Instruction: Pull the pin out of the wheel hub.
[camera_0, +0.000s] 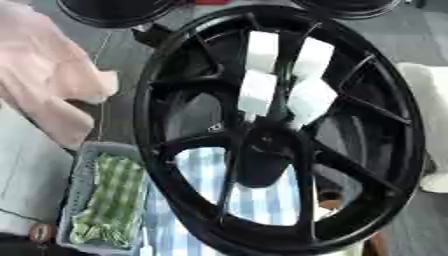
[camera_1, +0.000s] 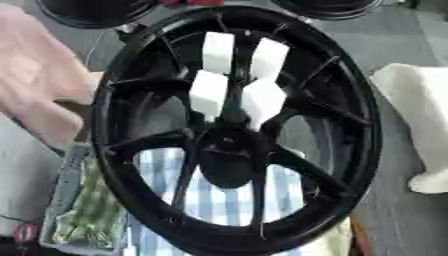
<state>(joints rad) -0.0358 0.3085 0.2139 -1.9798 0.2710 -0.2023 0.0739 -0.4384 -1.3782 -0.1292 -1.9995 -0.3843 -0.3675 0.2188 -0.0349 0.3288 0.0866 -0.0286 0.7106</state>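
A large black wheel hub (camera_0: 175, 75) lies flat and fills most of both views. Its spokes run out from a dark oval centre (camera_0: 262, 160). Several white rectangular blocks stand on stems set in the hub, two higher up (camera_1: 217, 52) and two lower down (camera_1: 208, 92). I cannot make out a separate pin apart from these white pieces. My left hand shows in both views.
My left hand, in a pink glove (camera_0: 44, 75), reaches in at the left. A grey basket (camera_0: 80, 165) holding a green checked cloth (camera_0: 109, 200) sits at the lower left. A blue and white checked cloth (camera_0: 262, 200) shows behind the spokes. A white object (camera_1: 420, 125) lies at the right, and dark round things (camera_0: 114, 10) at the top.
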